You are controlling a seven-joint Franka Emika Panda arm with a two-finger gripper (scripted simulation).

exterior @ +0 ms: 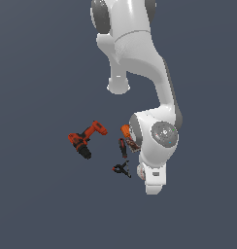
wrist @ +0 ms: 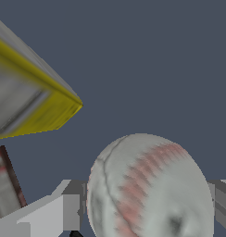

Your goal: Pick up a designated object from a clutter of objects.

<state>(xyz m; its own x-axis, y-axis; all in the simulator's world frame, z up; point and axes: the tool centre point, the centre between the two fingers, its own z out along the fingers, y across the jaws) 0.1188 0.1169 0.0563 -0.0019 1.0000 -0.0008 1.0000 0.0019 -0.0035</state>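
Note:
The designated object, a white baseball [wrist: 149, 190] with red stitching, fills the lower part of the wrist view. It sits between my gripper's [wrist: 147, 210] two grey fingers [wrist: 71, 210], which press against its two sides. In the exterior view the white hand [exterior: 154, 181] of the arm hangs low over the clutter's right end and hides the fingers. A bit of a white ball [exterior: 140, 170] peeks out beside the hand; which ball it is I cannot tell.
A yellow-and-white box [wrist: 36, 99] lies close by the baseball in the wrist view, with a red-and-dark item [wrist: 6, 185] near it. The exterior view shows a red-and-black drill [exterior: 85, 138], an orange packet [exterior: 126, 133], a dark marker [exterior: 123, 147] and a black clamp [exterior: 122, 168].

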